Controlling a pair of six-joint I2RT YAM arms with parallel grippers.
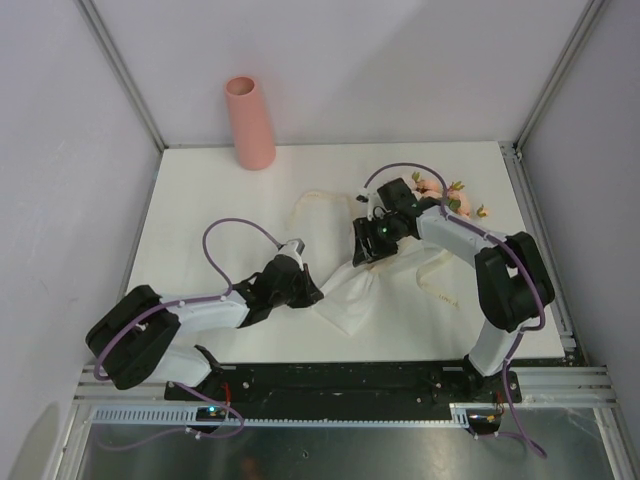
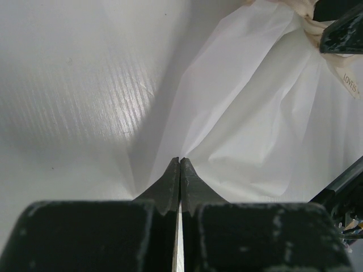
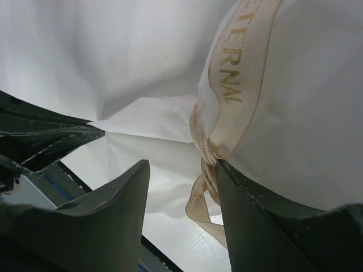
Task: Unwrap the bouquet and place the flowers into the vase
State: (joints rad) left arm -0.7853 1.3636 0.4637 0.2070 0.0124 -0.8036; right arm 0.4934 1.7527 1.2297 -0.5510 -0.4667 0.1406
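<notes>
Top external view: the bouquet (image 1: 352,298) lies flat on the desk (image 1: 220,200), its long axis running on a diagonal from the narrow paper tail at near centre to the flowers (image 1: 447,193) at the far right, so the blooms point away from the arm bases and to the right. The cream ribbon (image 3: 227,107) is knotted round the cone's waist, and the wrapping is not yet undone. The right gripper (image 3: 181,164) is the nearer one to that knot: its jaws stand apart astride it, the ribbon tails hanging between them and brushing one finger, nothing clamped. The left gripper (image 2: 180,164) sits at the tail end of the cone with jaws pressed together; whether a fold of paper is caught between them cannot be told. The vase (image 1: 250,122) stands upright at the far left of the desk, well apart from the bouquet and off its axis, on the left arm's side.
</notes>
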